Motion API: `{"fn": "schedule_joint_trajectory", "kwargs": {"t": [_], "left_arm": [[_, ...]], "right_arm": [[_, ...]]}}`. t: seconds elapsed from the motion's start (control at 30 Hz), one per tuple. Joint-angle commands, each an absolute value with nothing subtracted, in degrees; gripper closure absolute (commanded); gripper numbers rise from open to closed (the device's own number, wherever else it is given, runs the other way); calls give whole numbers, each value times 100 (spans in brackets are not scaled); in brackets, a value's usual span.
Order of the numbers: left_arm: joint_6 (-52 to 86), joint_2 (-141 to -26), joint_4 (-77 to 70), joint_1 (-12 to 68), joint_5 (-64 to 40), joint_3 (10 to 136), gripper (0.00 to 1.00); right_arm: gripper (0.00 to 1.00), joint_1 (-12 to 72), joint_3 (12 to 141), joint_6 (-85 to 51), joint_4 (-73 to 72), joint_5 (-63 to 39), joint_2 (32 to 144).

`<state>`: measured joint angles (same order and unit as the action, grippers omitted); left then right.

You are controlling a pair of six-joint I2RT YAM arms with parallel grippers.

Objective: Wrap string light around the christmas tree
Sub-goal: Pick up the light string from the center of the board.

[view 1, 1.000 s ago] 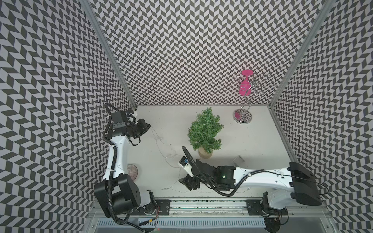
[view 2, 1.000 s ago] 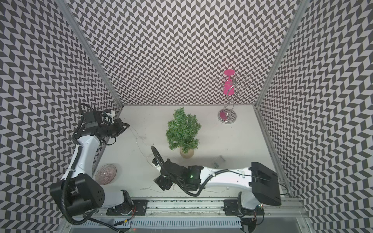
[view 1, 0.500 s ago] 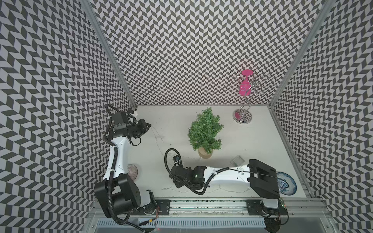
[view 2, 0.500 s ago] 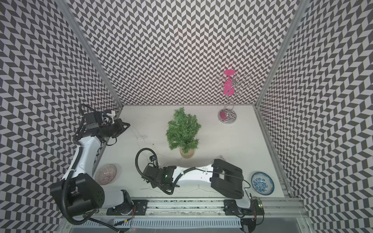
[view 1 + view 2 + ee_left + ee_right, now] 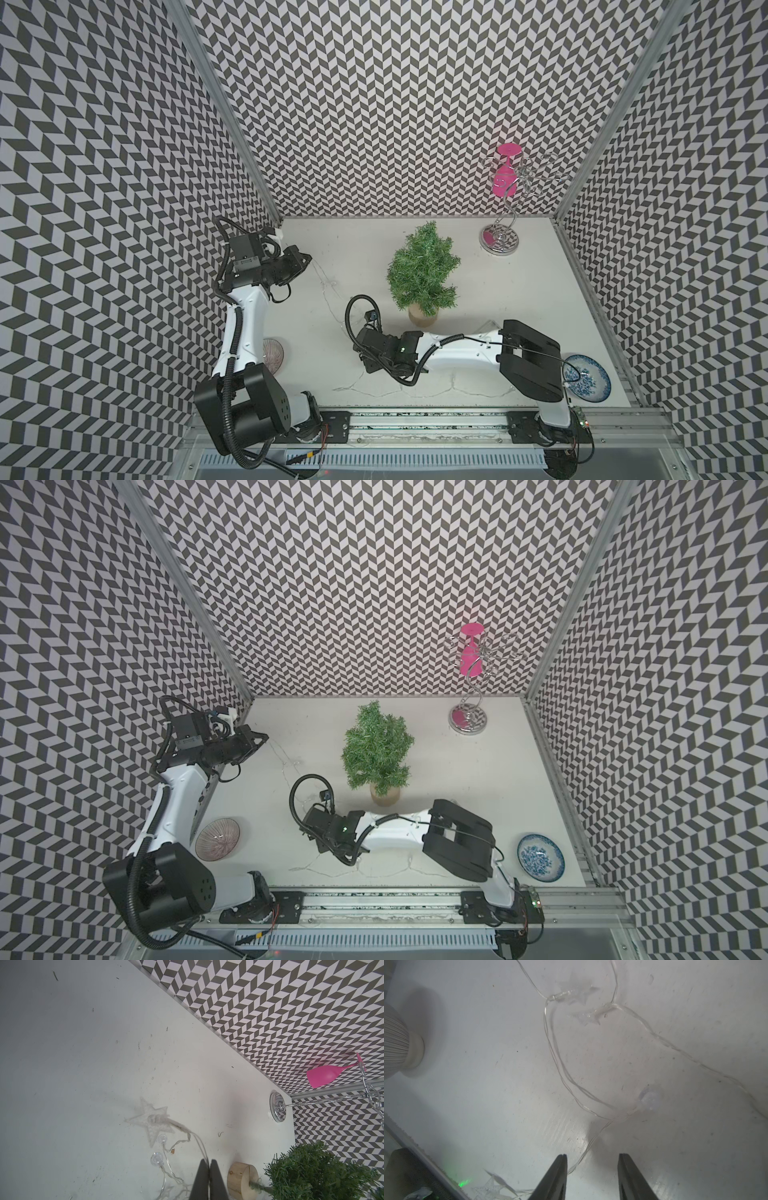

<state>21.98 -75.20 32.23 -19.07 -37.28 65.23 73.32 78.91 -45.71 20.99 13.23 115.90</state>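
On the counter (image 5: pixel 519 299) beside the christmas tree (image 5: pixel 422 270), the string light (image 5: pixel 648 1099) lies loose, your left pincer (image 5: pixel 209 1160) squeezes its wire, your right pincer (image 5: pixel 591 1157) is spread partway over it and holds nothing, so pulling hard would only drag the loose string.

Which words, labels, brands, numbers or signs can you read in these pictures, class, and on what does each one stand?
No text can be read in any view.
Small pale marking on the black block at the left arm's wrist: too small to read in both top views.
Blue-and-white patterned plate: painted pattern only, no words.
Black-and-white chevron walls: pattern only, no signs.
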Motion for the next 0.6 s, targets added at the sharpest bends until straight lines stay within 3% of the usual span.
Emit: {"fn": "schedule_joint_trajectory", "kwargs": {"t": [0.0, 0.57], "left_arm": [[2207, -7387, 3072, -1943, -3832, 6475, 100], [2206, -7312, 3059, -1942, -3858, 6434, 100]], "right_arm": [[57, 7337, 7879, -4656, 1775, 1200, 11739], [64, 7289, 8197, -4587, 1754, 984, 12274]]}}
